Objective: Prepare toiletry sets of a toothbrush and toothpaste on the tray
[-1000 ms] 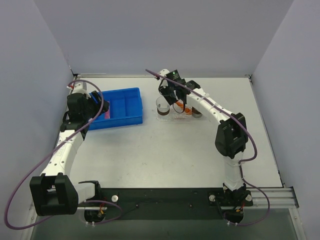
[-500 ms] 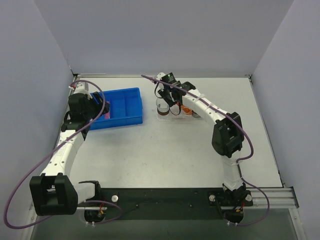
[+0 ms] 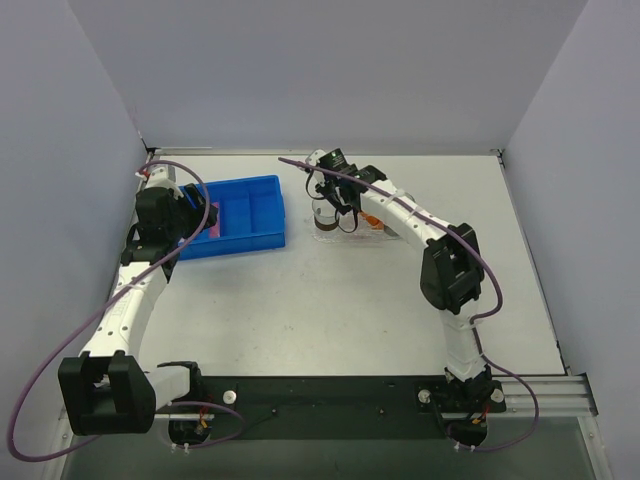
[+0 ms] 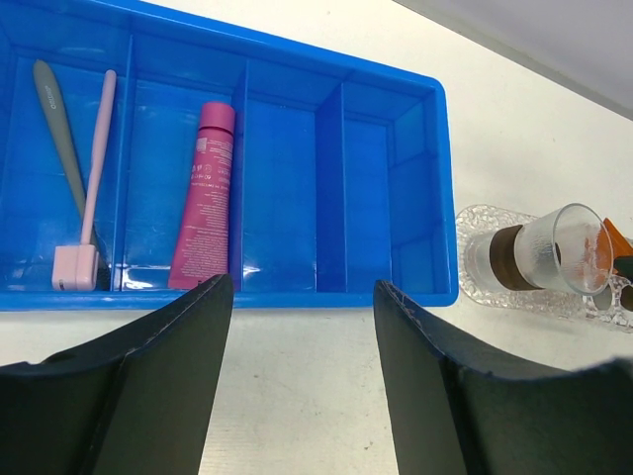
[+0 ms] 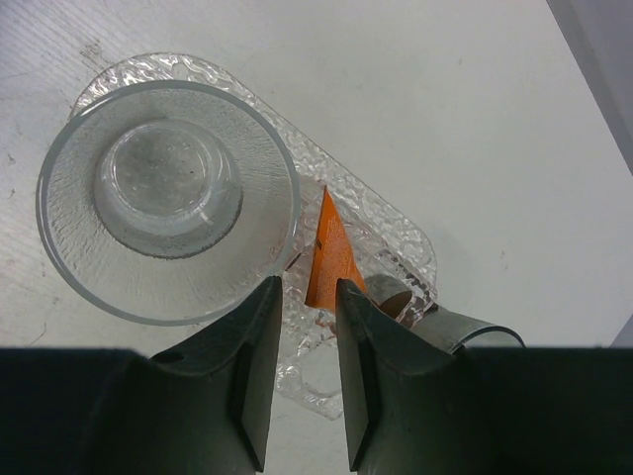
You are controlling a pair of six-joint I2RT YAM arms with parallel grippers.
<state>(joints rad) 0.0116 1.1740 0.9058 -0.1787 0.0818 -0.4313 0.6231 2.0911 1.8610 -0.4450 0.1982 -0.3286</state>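
Note:
The clear bumpy tray [image 5: 396, 233] holds a wide clear cup [image 5: 168, 198] and the orange toothpaste tube [image 5: 331, 252], which stands tilted at a smaller cup [image 5: 401, 297]. My right gripper [image 5: 309, 287] hovers over the tray, its jaws a narrow gap apart and holding nothing; the orange tube lies just beyond the tips. My left gripper [image 4: 302, 287] is open and empty at the near side of the blue bin [image 4: 435, 198]. In the bin lie the pink toothpaste tube [image 4: 203, 198] and the grey toothbrush [image 4: 59, 129].
A pink toothbrush-like stick [image 4: 94, 168] lies beside the grey one. In the top view the bin [image 3: 250, 190] is at the back left and the tray [image 3: 350, 237] at the back middle, with the right gripper [image 3: 335, 210] over it.
My right gripper has moved left over the tray, towards the wide clear cup; the orange tube has stayed in place. The left arm has barely moved.

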